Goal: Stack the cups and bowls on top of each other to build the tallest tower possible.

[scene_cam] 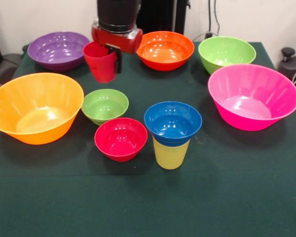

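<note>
1. The hand [112, 55] hangs over the far part of the table [227, 197]. It is pinching the rim of the red cup [100, 61]: one dark finger shows against the right side of the cup wall. The cup is upright with its mouth up, and it seems to be lifted a little above the green cloth.

2. The tower for now has two pieces. The yellow cup [170, 155] stands upright near the middle of the table, and the small blue bowl [172, 121] sits in its mouth, also with the opening up.

3. The relation that matters: the tower lies toward the near edge from the hand and to the right in this view, well apart from it. The long axis of the red cup is vertical, the same as the axis of the yellow cup, so I judge that no turning is needed, only carrying across and lowering into the blue bowl.

4. The small green bowl [105, 105] and the small red bowl [121, 138] sit left of the tower, near the straight path, so the cup should travel high.

5. The other bowls are around the edges: purple bowl [58, 50], orange bowl [166, 50], medium green bowl [227, 53], pink bowl [253, 96] and large orange-yellow bowl [35, 107].

6. The risk, in my opinion: the blue bowl only rests on a narrow rim and may tip if the cup lands off the centre.
</note>
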